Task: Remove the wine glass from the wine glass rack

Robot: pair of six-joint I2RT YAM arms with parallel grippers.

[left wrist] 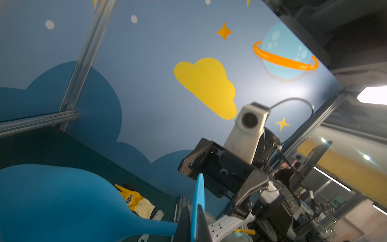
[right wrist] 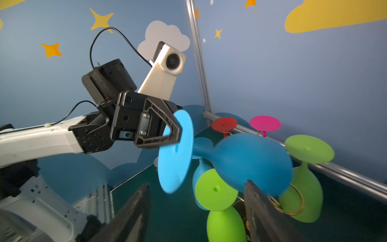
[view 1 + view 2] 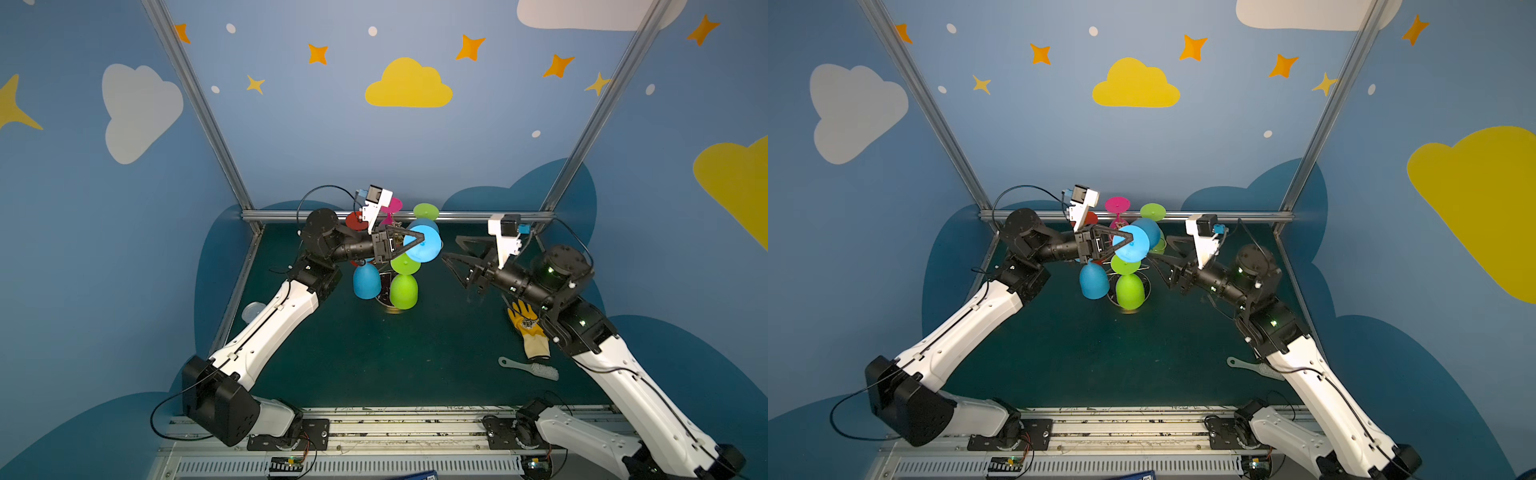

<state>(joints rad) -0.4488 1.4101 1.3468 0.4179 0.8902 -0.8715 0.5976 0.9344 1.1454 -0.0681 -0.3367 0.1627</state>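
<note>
The blue wine glass (image 3: 428, 245) (image 2: 251, 161) lies on its side in the air beside the top of the wine glass rack. My left gripper (image 3: 419, 240) (image 3: 1129, 240) (image 2: 178, 131) is shut on the rim of the glass's round foot (image 1: 198, 201). In the left wrist view the bowl (image 1: 52, 201) points away from that gripper (image 1: 192, 222). My right gripper (image 3: 451, 251) (image 3: 1160, 251) (image 2: 196, 209) stands open just right of the bowl, holding nothing. The rack shows as gold rings (image 2: 293, 201) over a dark round base (image 3: 384, 286).
Green (image 3: 403, 291), blue (image 3: 366, 282), red (image 3: 355, 220), pink (image 3: 392, 205) and a second green (image 3: 426, 211) glass hang upside down on the rack. A yellow glove (image 3: 525, 328) and a brush (image 3: 528, 368) lie at the right. A clear lid (image 3: 252, 311) lies at the left edge.
</note>
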